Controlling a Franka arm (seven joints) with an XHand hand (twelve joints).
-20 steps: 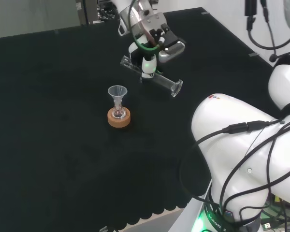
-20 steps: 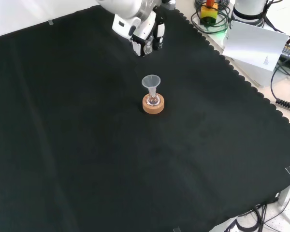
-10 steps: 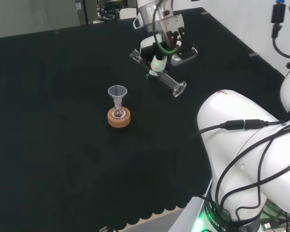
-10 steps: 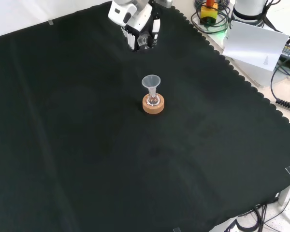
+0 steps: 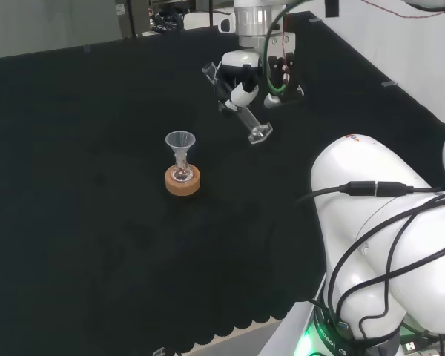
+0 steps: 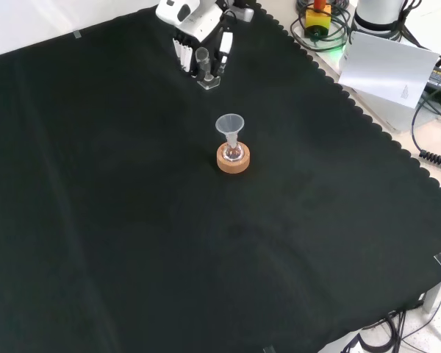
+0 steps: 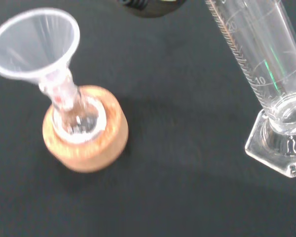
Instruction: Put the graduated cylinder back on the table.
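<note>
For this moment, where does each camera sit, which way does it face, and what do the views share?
Head view: behind and above the arm's base, facing the bench; white links at right, hand holding the graduated cylinder.
Front view: before the arm, looking down; the hand enters from the top.
Wrist view: at the wrist, looking past the palm at the cloth.
All share the cylinder and the funnel above the cork ring.

Bench (image 6: 95,243) covered by black cloth (image 5: 74,245), scalloped edge seen at right in front view. White sheet (image 6: 389,70) propped beyond cloth edge, front view upper right. Black cables (image 6: 434,140) coiled beside it. Orange and green object (image 6: 320,18) ringed by cable near top. Pale wall (image 5: 52,26) seen behind bench in head view, upper left.
</note>
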